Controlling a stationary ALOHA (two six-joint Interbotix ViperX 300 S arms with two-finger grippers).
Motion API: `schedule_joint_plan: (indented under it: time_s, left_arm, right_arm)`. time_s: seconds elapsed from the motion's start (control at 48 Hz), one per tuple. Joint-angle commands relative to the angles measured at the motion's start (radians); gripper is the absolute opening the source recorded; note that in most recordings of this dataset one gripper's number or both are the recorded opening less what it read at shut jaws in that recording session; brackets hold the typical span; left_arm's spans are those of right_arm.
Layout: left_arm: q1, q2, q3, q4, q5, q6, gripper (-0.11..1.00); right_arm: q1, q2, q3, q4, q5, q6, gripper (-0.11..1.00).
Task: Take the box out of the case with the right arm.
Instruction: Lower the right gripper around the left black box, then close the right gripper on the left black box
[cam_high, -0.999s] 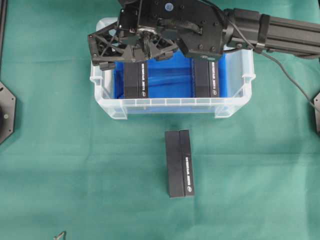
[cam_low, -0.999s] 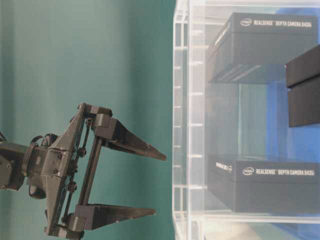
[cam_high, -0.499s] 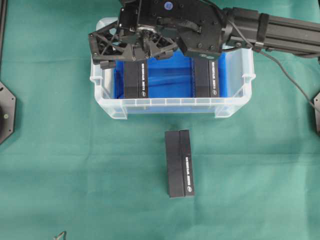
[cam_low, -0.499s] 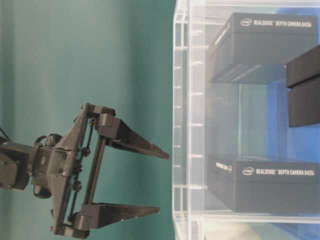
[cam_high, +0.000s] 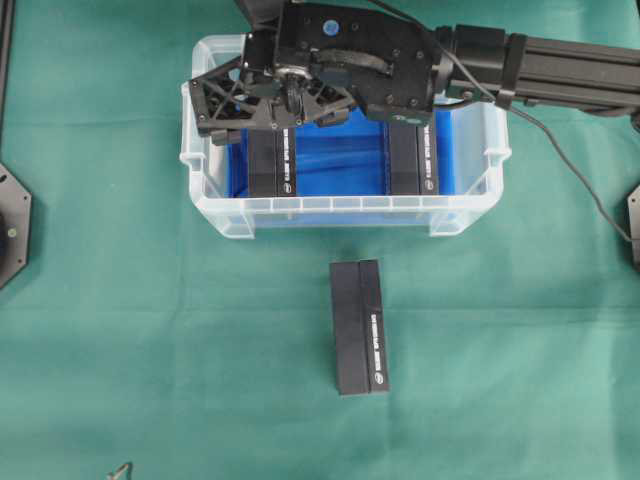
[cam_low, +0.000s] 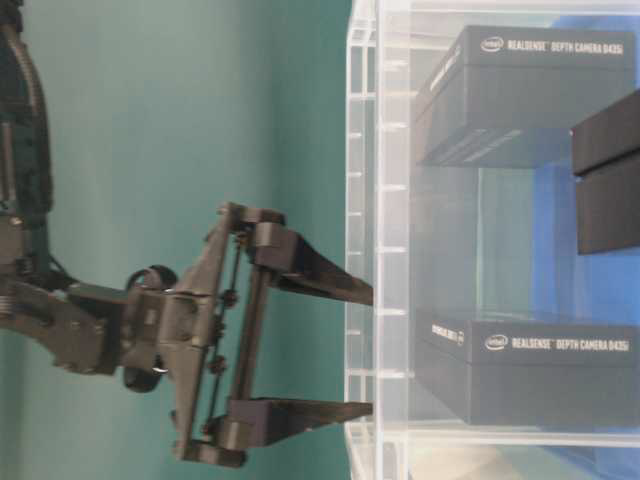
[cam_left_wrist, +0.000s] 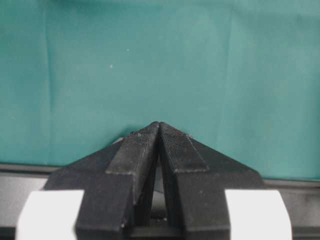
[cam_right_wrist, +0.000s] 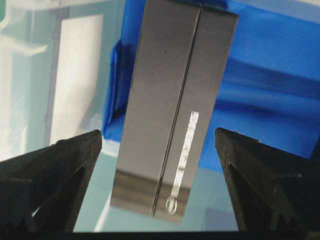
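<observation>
Clear plastic case (cam_high: 343, 212) with a blue lining sits on green cloth (cam_high: 150, 330) at the far side of the overhead view. Two dark boxes lie inside it, side by side and well apart: the left box (cam_high: 273, 165) and the right box (cam_high: 412, 160). A third box (cam_high: 359, 327) lies outside on the cloth, near the case's front wall.

Right gripper (cam_high: 272, 112) hangs over the left end of the case, its black boom reaching in from the right edge of the overhead view. Jaws stand spread wide, holding nothing.

Right wrist view: the left box (cam_right_wrist: 172, 110) lies between the two fingertips (cam_right_wrist: 55, 170), with a clear gap to either tip. It runs lengthwise away from the camera, slightly skewed, a printed strip along its right half. Blue lining shows beyond and beside it; the translucent case wall lies past the left tip.

Table-level view: the right gripper (cam_low: 360, 350) has both tips at the case's clear wall (cam_low: 365, 240). Cannot tell whether they touch it. Through the wall, two boxes with white lettering on their edges; the nearer one (cam_low: 525, 365) sits beyond the jaw tips.

Left gripper (cam_left_wrist: 159, 131), seen only in its own wrist view: fingers pressed together tip to tip, nothing between them, green cloth beyond.
</observation>
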Motion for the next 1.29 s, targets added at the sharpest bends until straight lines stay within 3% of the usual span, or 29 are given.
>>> schedule_joint_plan:
  time_s: [0.0,0.312,1.27]
  left_arm:
    - [0.002,0.006,-0.026,0.002,-0.006,0.0,0.0]
    - [0.002,0.006,-0.025,0.003,-0.006,-0.002,0.0]
    - [0.002,0.006,-0.021,0.003,-0.008,0.0,0.0]
  right_arm:
    - [-0.005,-0.021,0.012,-0.002,-0.037,-0.002,0.94]
    - [-0.009,0.012,0.058,0.021,-0.109,-0.002,0.94]
    - [-0.005,0.055,0.072,0.066,-0.11,0.026,0.94]
